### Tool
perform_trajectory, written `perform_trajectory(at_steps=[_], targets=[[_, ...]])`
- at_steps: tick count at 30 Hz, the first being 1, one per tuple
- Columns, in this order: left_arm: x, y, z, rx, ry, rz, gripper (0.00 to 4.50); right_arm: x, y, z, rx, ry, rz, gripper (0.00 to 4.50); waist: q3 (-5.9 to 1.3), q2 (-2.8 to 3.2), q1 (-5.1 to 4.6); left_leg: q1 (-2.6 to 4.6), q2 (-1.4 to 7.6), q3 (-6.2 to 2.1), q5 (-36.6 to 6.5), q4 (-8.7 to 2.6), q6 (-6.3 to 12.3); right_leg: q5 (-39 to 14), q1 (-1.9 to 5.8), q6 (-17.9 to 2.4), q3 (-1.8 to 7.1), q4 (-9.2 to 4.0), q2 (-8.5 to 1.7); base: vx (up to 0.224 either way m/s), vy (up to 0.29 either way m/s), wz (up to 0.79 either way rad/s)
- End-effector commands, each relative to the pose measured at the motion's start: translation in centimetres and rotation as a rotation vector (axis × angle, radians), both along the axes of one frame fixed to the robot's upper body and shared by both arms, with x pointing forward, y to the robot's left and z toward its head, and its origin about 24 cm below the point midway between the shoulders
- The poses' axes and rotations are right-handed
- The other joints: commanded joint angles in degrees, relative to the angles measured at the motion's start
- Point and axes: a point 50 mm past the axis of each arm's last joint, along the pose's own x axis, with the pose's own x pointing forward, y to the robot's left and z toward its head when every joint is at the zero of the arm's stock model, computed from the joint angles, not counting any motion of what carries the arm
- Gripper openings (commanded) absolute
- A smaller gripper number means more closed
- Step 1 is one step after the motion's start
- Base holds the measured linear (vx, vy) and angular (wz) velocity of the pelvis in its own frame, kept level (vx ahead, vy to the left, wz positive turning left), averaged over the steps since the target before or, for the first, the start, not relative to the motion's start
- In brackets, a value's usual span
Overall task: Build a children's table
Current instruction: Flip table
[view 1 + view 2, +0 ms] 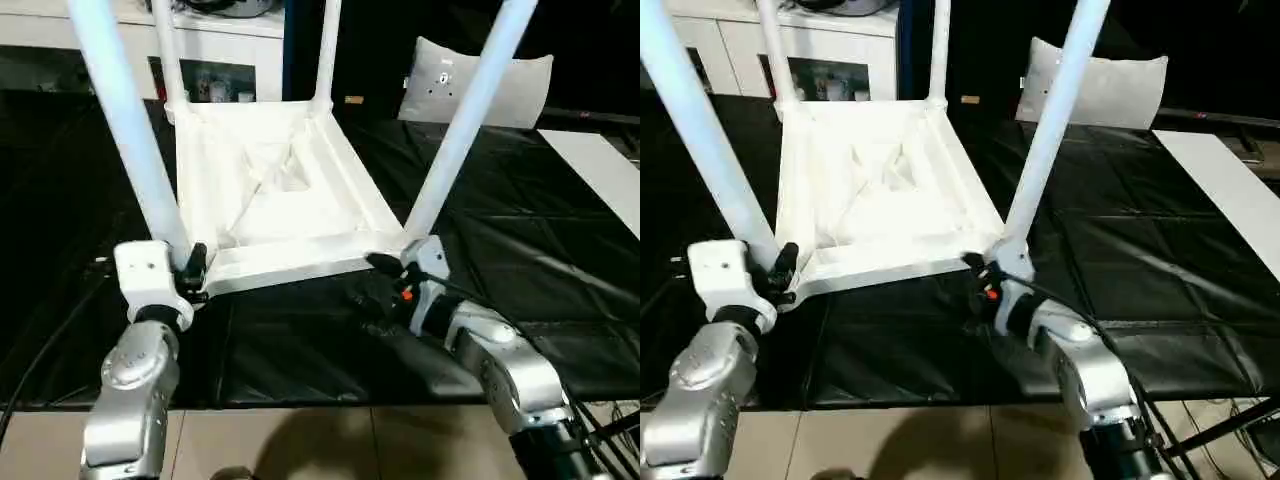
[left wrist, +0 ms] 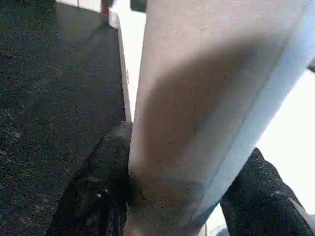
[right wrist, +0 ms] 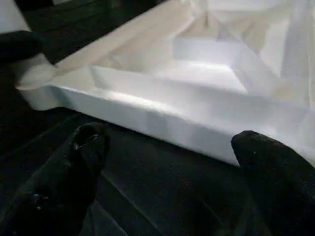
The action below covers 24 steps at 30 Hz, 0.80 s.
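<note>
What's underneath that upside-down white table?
The tabletop lies ribbed side up on a black padded mat, which spreads around it on every side, legs pointing upward. Whatever lies directly beneath the top is covered, so nothing can be told about its flat face.
</note>
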Motion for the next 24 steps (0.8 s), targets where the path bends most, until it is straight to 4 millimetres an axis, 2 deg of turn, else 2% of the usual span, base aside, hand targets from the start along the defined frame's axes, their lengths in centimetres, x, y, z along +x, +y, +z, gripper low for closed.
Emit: perform_trajectory(at_steps=[1,4,7,9,15,16,17,20,22,24], targets=[[0.0,-1.7,-0.7,-0.259,0.026,-0.049,2.07,0.6,-0.5,0.4,0.002,-0.004,-0.034,4.50,-2.78,-0.46,0.41,0.00,5.18,-2.53,-14.13,-4.77,-0.54,-23.55,2.08,-3.56,4.92,-4.35,-6.69,0.000,0.000,0.00],[-0.3,-2.5,-1.0,-0.413,0.040,-0.057,2.07,0.8,-0.6,0.5,0.005,-0.002,-0.050,4.50,-2.90,-0.52,0.50,-0.25,5.14,-2.28,-11.83,-4.56,0.09,-21.45,2.07,-4.46,4.99,-4.13,-6.52,0.000,0.000,0.00],[-0.4,-2.7,-1.0,-0.407,0.050,-0.095,2.07,1.0,-0.6,0.7,0.028,0.009,-0.062,4.50,-2.78,-0.63,0.50,-0.07,5.17,-2.26,-12.27,-4.77,0.29,-21.97,1.85,-3.58,4.94,-4.31,-6.14,0.000,0.000,0.00],[-0.5,-3.3,-0.9,-0.425,0.066,-0.149,2.05,1.2,-0.5,0.8,0.043,0.022,-0.068,4.50,-2.75,-0.57,0.40,0.14,5.31,-2.38,-13.41,-4.93,-0.58,-22.60,1.81,-2.45,4.90,-4.49,-6.09,0.000,0.000,0.00],[-0.6,-3.9,-0.9,-0.423,0.089,-0.208,2.03,2.4,-0.1,1.2,0.151,0.038,-0.115,4.50,-2.76,-0.63,0.63,0.36,5.23,-2.46,-14.31,-5.01,-1.18,-23.44,1.77,-2.18,4.93,-4.55,-6.29,0.000,0.000,0.00],[-0.6,-3.9,-0.9,-0.429,0.091,-0.211,2.03,2.7,0.1,1.2,0.192,0.053,-0.127,4.50,-2.81,-0.86,0.61,0.30,5.23,-2.41,-13.85,-4.95,-1.13,-22.87,1.80,-2.22,4.95,-4.43,-6.22,0.000,0.000,0.00],[-0.6,-3.8,-0.8,-0.432,0.091,-0.214,2.03,2.9,0.1,1.2,0.205,0.064,-0.129,4.50,-2.84,-0.59,0.85,0.35,5.28,-2.39,-13.12,-4.99,-1.11,-21.68,1.77,-2.50,5.01,-4.25,-6.19,0.000,0.000,0.00],[-0.6,-3.9,-0.8,-0.430,0.097,-0.233,2.03,3.2,0.5,1.1,0.265,0.082,-0.108,4.50,-2.97,-0.59,1.07,0.26,5.35,-2.28,-11.68,-5.02,-1.32,-18.44,1.89,-3.35,5.11,-3.73,-6.10,0.000,0.000,0.00],[-0.7,-3.8,-0.8,-0.418,0.102,-0.245,2.03,3.5,0.9,1.3,0.313,0.091,-0.093,4.50,-2.94,-0.52,1.12,0.25,5.32,-2.17,-11.82,-5.01,-1.32,-18.30,1.93,-3.70,5.17,-3.73,-6.17,0.000,0.000,0.00],[-0.7,-3.9,-0.8,-0.408,0.111,-0.266,2.03,4.4,1.2,1.0,0.379,0.144,-0.106,4.50,-2.94,0.02,1.29,0.46,5.37,-2.20,-12.71,-5.06,-1.56,-18.87,1.83,-4.33,5.15,-3.79,-6.27,0.000,0.000,0.00]])
